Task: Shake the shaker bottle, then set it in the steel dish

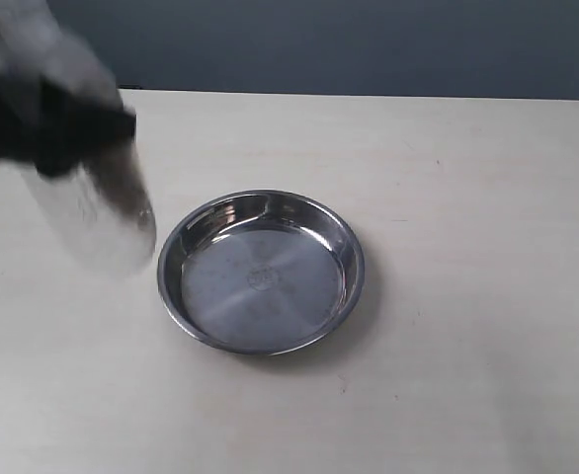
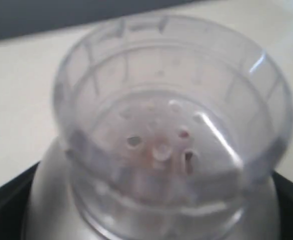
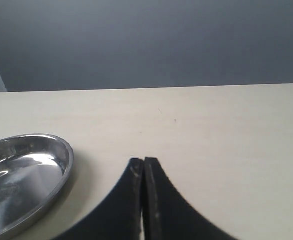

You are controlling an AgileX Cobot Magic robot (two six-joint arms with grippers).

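Surface (image 1: 467,296): pale, with the dish near the middle of my exterior view.
Steel dish (image 1: 261,272): empty, and to the right of the bottle in that view.
Shaker bottle (image 1: 97,212): motion-smeared and tilted, its base end slanting down toward the dish; it is beside the rim, not over it.
Left pincer (image 1: 67,133): jaws wide around the bottle's shoulder, gripping it.
Right pincer (image 3: 143,170): jaws pressed together, holding nothing, on the dish's other side.
Coming move: I judge more shaking beside the dish, the bottle staying tilted.

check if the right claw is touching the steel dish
Apart. The right wrist view shows the shut right claw with a strip of bare table between its tips and the dish.
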